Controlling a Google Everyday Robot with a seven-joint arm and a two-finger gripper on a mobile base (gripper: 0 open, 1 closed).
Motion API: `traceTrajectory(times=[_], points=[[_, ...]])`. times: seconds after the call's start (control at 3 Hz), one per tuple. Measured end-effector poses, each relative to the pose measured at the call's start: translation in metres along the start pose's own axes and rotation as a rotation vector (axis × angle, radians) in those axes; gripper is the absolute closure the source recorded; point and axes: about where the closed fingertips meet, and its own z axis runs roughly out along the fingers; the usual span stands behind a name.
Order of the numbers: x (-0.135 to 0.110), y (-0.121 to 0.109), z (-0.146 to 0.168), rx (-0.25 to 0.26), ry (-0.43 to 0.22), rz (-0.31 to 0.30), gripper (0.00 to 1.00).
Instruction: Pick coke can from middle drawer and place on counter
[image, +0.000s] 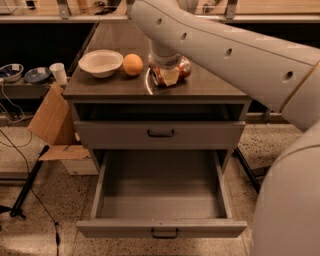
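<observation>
Small red-brown cylindrical soda can, the coke can (184, 67), on its side on the broad dark brown-grey wood-grain counter (215, 86), right of centre, toward the near edge. White two-finger gripper (169, 75) down on the counter directly over and against the can's left part; cannot tell whether clamped on the can or apart, contact area hidden by the wrist. Thick white robot arm (235, 55) reaching in from the right and crossing above the counter's far right. Thin pale curved line (148, 82) on the wood just left of the can. Round orange fruit (132, 64) just left of the gripper, not touching it. Shallow white bowl (101, 62) left of the fruit, near it. Wide grey metal middle drawer (125, 229) pulled fully out toward the near side, plain grey inside, small black bar handle on the front panel. Closed grey drawer (210, 134) with black handle above it, dark open slot between that and the counter. Brown cardboard box (47, 117) leaning at the cabinet's left. White cup (59, 73) on a low shelf further left.
</observation>
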Motion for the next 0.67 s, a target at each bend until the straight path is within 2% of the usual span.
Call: traceTrajectory(times=[0.33, 0.67], points=[[0.0012, 0.0010, -0.0132, 0.010, 0.008, 0.005, 0.00], [0.0012, 0.0010, -0.0132, 0.010, 0.008, 0.005, 0.00]])
